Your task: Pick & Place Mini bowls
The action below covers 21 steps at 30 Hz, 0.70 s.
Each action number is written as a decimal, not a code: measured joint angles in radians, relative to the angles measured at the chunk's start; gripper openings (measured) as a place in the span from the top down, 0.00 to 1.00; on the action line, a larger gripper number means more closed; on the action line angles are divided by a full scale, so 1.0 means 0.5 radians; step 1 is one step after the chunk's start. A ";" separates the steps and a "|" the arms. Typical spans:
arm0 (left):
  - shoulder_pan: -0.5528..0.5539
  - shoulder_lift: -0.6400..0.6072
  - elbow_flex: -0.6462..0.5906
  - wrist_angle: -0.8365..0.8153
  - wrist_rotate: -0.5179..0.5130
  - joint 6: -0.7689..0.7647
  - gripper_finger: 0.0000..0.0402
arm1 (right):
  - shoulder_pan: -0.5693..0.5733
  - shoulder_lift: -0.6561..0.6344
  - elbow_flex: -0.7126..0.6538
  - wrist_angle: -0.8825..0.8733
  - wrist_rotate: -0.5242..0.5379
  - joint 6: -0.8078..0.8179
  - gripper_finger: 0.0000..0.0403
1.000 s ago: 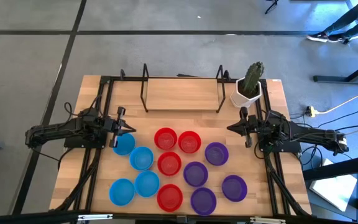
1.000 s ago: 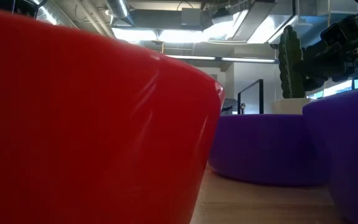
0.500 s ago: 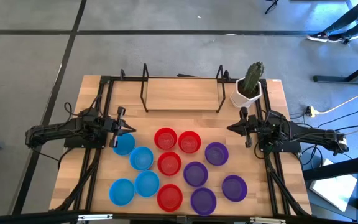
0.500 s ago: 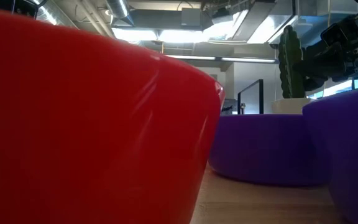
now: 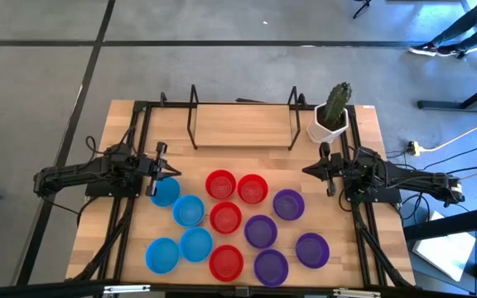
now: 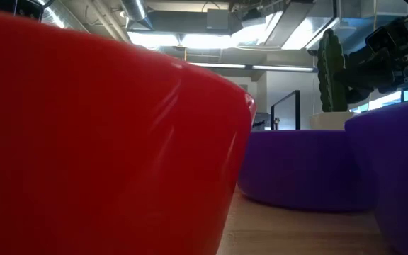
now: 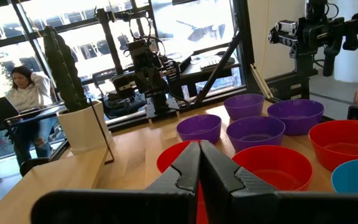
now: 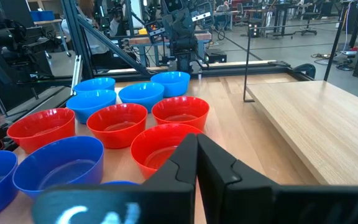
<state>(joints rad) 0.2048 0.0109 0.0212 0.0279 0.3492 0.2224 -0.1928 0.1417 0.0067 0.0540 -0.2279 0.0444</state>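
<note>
A light wooden table (image 5: 247,124) is standing on a grey floor (image 5: 222,50), carrying a black wire rack (image 5: 243,116) at upper centre and a white pot with a cactus (image 5: 331,116) at upper right. The mini bowls (image 5: 226,218) are lying clustered across the lower middle of the frame: blue ones at lower left, red ones in the centre, purple ones at lower right. The left gripper (image 5: 172,171) is hovering at centre left with its fingers clenched on nothing, just above a blue bowl (image 5: 165,192). The right gripper (image 5: 308,171) is waiting at centre right, likewise pinched together and empty. Beyond the table, a person (image 7: 18,87) is sitting by large windows.
</note>
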 joint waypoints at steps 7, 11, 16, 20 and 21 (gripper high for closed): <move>0.000 0.000 0.000 0.000 0.000 0.000 0.98 | -0.001 0.000 0.000 0.000 0.000 0.000 0.98; 0.000 0.000 0.000 0.000 0.000 0.000 0.99 | -0.001 0.000 0.000 0.000 0.000 0.000 0.98; 0.000 0.001 0.000 0.000 0.000 0.000 0.99 | -0.001 0.000 0.001 0.000 0.000 0.000 0.98; 0.000 0.000 0.000 0.000 0.000 0.000 0.99 | -0.001 0.000 0.000 0.000 0.000 0.001 0.98; 0.000 0.000 0.000 0.000 0.000 0.000 0.99 | 0.000 0.000 0.001 0.000 0.000 0.000 0.98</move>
<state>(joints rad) 0.2047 0.0110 0.0210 0.0277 0.3492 0.2224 -0.1930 0.1417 0.0071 0.0540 -0.2279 0.0446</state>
